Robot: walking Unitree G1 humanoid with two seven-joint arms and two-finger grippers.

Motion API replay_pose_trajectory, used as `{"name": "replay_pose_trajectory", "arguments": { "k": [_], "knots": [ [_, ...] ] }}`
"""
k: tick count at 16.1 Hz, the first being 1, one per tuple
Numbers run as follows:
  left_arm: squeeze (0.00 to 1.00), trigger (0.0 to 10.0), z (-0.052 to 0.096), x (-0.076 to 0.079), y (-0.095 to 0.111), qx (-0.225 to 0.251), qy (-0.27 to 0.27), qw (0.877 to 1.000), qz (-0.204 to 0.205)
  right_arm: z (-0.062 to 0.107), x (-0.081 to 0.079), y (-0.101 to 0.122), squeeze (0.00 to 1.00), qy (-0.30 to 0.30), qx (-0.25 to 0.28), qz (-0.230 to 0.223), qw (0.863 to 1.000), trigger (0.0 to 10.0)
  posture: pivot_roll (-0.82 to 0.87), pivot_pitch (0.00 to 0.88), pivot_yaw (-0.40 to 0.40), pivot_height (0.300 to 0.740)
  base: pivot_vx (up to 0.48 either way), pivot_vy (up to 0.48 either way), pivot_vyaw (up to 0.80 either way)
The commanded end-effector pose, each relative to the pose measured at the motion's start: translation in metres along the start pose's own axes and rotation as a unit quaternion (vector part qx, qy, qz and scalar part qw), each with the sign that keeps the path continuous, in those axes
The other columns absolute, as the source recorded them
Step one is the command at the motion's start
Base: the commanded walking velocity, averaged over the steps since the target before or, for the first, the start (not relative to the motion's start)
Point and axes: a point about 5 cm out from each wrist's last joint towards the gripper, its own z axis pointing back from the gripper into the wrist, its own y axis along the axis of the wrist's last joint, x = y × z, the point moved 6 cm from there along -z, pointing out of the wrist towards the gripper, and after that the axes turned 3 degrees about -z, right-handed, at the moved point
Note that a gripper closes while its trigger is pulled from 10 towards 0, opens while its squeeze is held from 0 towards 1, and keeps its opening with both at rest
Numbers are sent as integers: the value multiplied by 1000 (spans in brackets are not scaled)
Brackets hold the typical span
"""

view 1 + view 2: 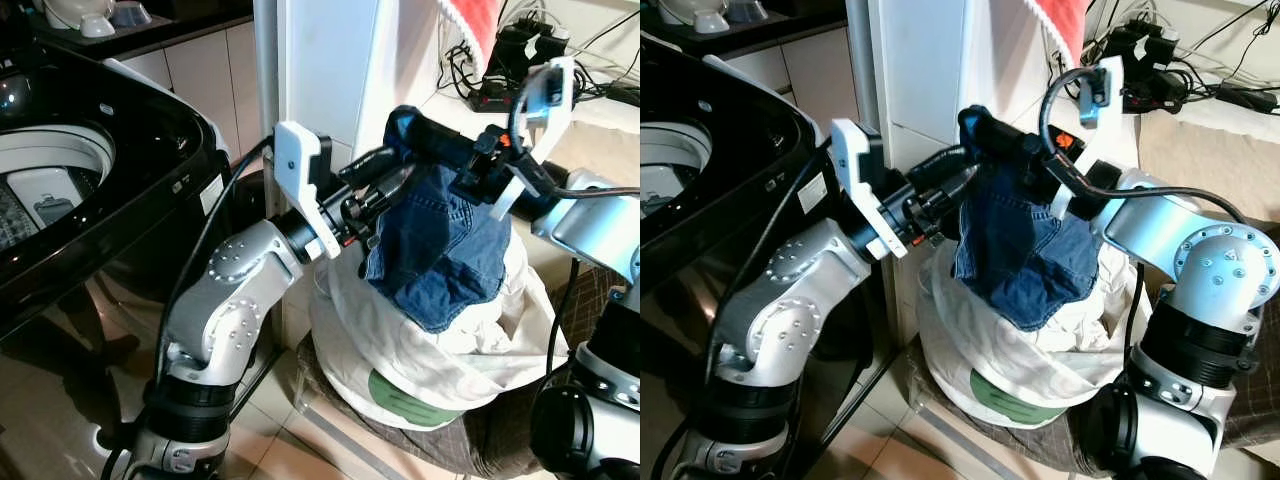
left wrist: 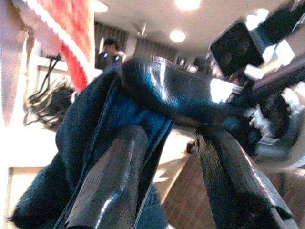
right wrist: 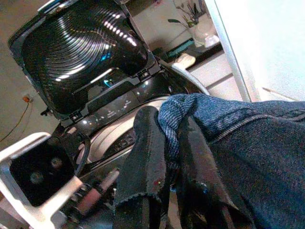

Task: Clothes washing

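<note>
pinching jeans, right fingers.

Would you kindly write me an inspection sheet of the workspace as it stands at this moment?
Surface: glossy tiled floor; a checked cloth lies under the bag.
Job's things: blue denim garment held up over a white laundry bag; top-loading washing machine on the robot's left, lid up.
Clutter: red cloth hanging above.
Grippers: right gripper shut on the denim's upper edge; left gripper beside the fabric, jaws apart.
Cables: black tangle with chargers on the counter behind; black leads along both arms.
Surroundings: white column, cabinets, a person far off.
</note>
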Motion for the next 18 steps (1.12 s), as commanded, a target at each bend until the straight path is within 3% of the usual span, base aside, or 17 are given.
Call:
{"name": "replay_pose_trajectory", "arguments": {
  "k": [1,4,8,10,11,13,15,16,17,18],
  "knots": [
    [0,10000,-5,-2,-15,-33,12,999,-23,-1,-16,5,0,33,5,8,999,0,-33,0,-69,740,0,0,0],
    [0,10000,-3,-29,-12,-36,83,992,-89,0,-21,7,0,40,5,8,999,0,-37,0,-70,740,0,0,0],
    [0,10000,-1,-47,-13,-41,122,984,-122,2,-22,8,0,39,5,5,999,0,-38,0,-70,740,0,0,0],
    [0,10000,-2,-53,-11,-29,142,985,-92,2,-22,7,0,39,4,3,999,0,-40,0,-68,740,0,0,0],
    [0,10000,-4,-45,-6,-2,121,992,-40,2,-23,7,0,39,5,2,999,0,-43,0,-67,740,0,0,0],
    [0,10000,-4,-7,8,60,9,995,79,3,-21,5,0,34,2,-1,999,0,-46,0,-67,740,0,0,0],
    [0,10000,12,10,3,59,-56,992,97,5,-16,4,0,19,-2,2,1000,0,-55,0,-69,740,0,0,0],
    [271,10000,15,11,1,54,-64,992,94,5,-15,4,0,16,-2,2,1000,0,-55,0,-69,740,0,0,0],
    [1000,10000,22,12,-8,13,-82,996,42,6,-12,5,0,9,-2,-1,1000,0,-57,0,-74,740,0,0,0],
    [1000,10000,24,11,-11,-2,-79,997,24,6,-11,5,0,8,-3,-3,1000,0,-56,0,-80,740,0,0,0]
  ]
}}
